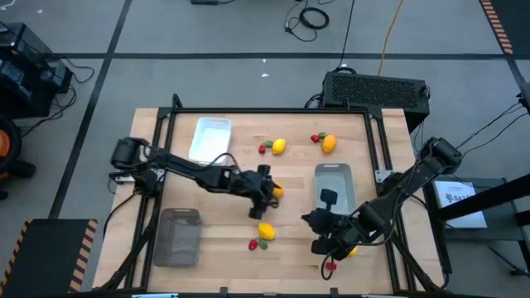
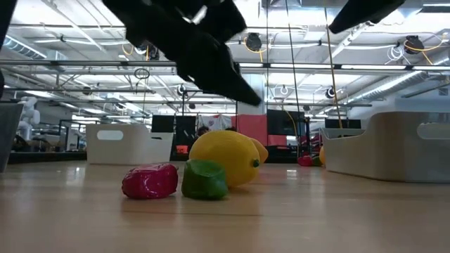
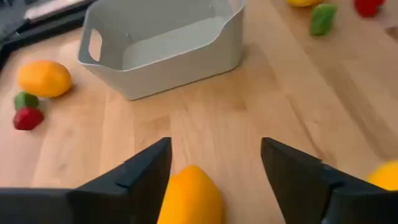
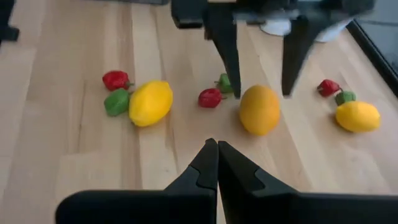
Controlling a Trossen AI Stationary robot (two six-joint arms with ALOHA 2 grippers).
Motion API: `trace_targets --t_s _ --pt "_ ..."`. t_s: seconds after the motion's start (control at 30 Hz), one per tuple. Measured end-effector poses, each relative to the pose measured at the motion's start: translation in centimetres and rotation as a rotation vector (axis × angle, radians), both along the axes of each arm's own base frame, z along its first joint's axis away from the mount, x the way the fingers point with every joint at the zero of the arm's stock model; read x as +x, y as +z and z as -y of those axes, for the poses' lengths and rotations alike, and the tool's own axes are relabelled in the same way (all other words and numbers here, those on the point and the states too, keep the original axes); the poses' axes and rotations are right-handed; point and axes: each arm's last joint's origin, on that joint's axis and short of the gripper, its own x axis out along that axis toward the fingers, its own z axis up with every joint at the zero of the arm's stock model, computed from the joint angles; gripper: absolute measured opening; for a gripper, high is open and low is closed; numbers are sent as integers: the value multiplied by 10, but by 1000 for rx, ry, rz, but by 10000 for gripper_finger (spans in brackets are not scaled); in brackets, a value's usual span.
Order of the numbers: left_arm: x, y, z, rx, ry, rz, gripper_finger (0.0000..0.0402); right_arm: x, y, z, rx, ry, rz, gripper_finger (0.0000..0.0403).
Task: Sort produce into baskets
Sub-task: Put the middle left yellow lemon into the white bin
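Left claw (image 3: 214,171) stands over mid-bench (image 1: 224,240) with its fingers spread wide, an orange fruit (image 3: 189,199) lying on the wood between them; contact cannot be confirmed from the left wrist view, and the right wrist view shows the fingers flanking the fruit with a gap on each side, so it is not gripped. Right claw (image 4: 217,158) is pressed fully shut, holds nothing, and waits high at the right front of the bench. Grey basket (image 3: 161,46) sits just beyond the fruit, open side up and apparently empty; white basket (image 1: 209,136) is at the back left, mesh basket (image 1: 178,236) at the front left. Other produce lies loose in clusters: a lemon (image 2: 225,158) touching a green piece (image 2: 204,179) with a red piece (image 2: 150,180) beside it at the front, and further yellow, red and green pieces toward the back. Assessment: the fruit looks like a light, hollow, rigid toy with a smooth glossy skin; its rounded oval form makes it liable to roll or squirt out under an off-centre pinch. Recommend closing across the widest middle, fingers square to the long axis, moderate force. The small pieces appear light and irregular, better taken individually
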Motion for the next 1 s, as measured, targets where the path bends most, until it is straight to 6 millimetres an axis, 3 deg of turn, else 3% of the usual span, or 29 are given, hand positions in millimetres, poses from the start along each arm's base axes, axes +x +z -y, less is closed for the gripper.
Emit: trace_targets --t_s 0.23,0.6,1.0 --pt "20 -13 -10 -32 27 -65 282 1 1 1 -23 20 -5 0" --pt "19 -19 -42 -162 76 -147 282 3 2 0 17 5 24 0" --pt "19 -32 -43 -176 39 -199 282 3 3 -1 45 -6 39 0"
